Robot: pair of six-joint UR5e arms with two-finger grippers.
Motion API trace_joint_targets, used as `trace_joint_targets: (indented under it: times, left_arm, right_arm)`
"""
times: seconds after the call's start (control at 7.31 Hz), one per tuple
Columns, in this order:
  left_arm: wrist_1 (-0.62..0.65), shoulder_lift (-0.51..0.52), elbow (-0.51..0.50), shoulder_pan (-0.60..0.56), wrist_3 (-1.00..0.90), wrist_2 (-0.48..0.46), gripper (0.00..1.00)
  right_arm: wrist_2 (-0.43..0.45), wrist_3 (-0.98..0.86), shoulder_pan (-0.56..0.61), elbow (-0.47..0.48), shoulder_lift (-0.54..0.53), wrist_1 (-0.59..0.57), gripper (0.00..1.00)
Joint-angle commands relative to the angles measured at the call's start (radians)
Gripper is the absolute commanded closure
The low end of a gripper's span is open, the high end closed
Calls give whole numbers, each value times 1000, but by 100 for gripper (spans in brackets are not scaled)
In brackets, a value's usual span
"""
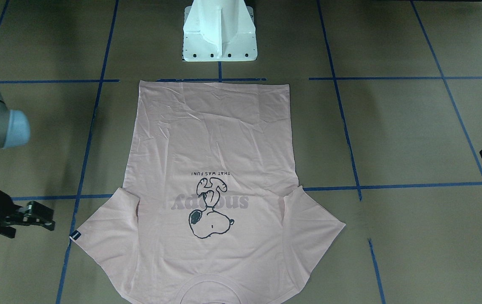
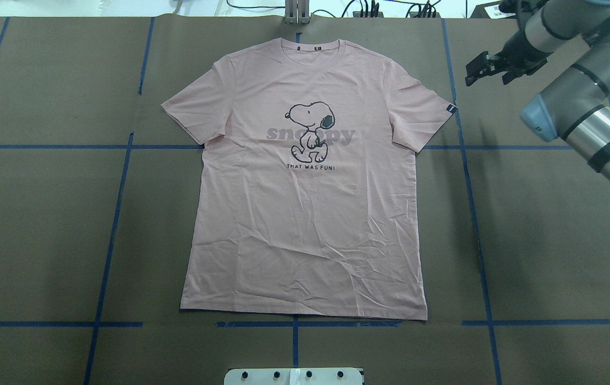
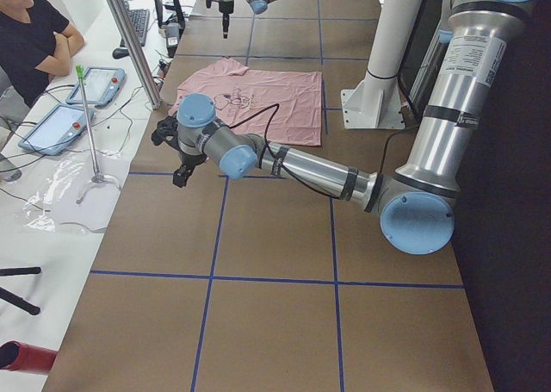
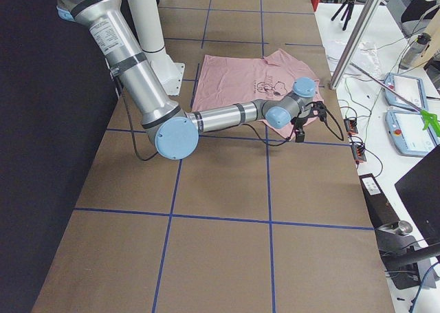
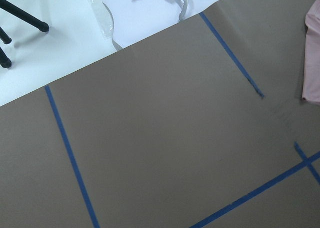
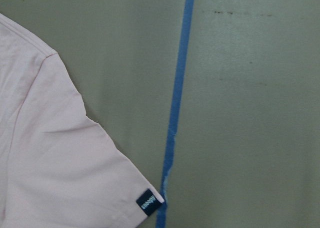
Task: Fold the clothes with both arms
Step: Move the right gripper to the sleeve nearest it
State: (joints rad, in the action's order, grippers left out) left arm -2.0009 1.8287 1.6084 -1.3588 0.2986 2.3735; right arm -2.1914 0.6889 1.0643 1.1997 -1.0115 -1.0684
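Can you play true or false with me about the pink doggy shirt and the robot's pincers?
1. The pale pink short-sleeved T-shirt lies flat and unfolded on the brown table with blue tape lines. True.
2. The right pincer grips a sleeve. False: it is beside the sleeve, holding nothing.
3. The black-outlined cartoon dog faces up. True.
4. The small rectangular fabric label on that sleeve's hem is red. False: it is dark.

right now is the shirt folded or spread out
Spread flat: the shirt lies front up, both sleeves out sideways, nothing folded over.
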Motion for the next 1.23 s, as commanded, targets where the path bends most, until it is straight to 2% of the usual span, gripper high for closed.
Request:
trace_joint_targets:
  times: [0.0, 0.41, 0.68, 1.09]
  left_arm:
    - [-21, 6, 2, 21, 60, 0, 0]
    - [-22, 4, 11, 21, 86, 3, 0]
    - [-22, 4, 15, 21, 85, 4, 0]
    - [-21, 1, 22, 20, 85, 9, 0]
  right_arm:
    - [88, 31, -85, -49, 37, 15, 0]
    - [91, 27, -93, -112, 45, 21, 1]
    - [91, 27, -93, -172, 89, 21, 4]
    - [91, 26, -93, -187, 88, 21, 9]
